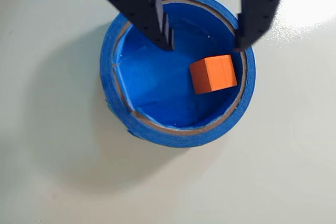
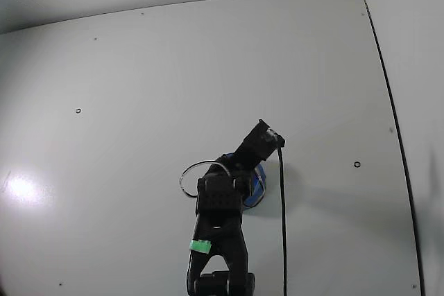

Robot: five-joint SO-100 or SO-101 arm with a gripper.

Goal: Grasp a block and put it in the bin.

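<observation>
**Block lies inside the blue bin, pincer spread above it**

In the wrist view the bin (image 1: 123, 114) fills the middle of the frame: a round, bright blue container with a thick rim, standing on the pale desk (image 1: 47, 182). The block (image 1: 213, 74) rests on the bin's blue floor, in the right half of the interior, close to the inner wall but with a sliver of blue showing between them. Here it reads orange rather than pink, a small cube with plain faces, lying flat and turned slightly against the frame edges.

The pincer (image 1: 203, 45) comes in from the top edge of the frame. Its two dark fingers stand well apart, one ending over the upper left of the bin's interior, the other over the rim at the upper right. Nothing is held between them, and the block lies below and free of both tips.

In the fixed view the black arm (image 2: 220, 240) rises from the bottom centre of the frame and leans over the bin (image 2: 258, 186), of which only a blue edge shows just right of the wrist. The block is hidden there. A black cable (image 2: 282, 227) runs down the frame beside the arm.
</observation>
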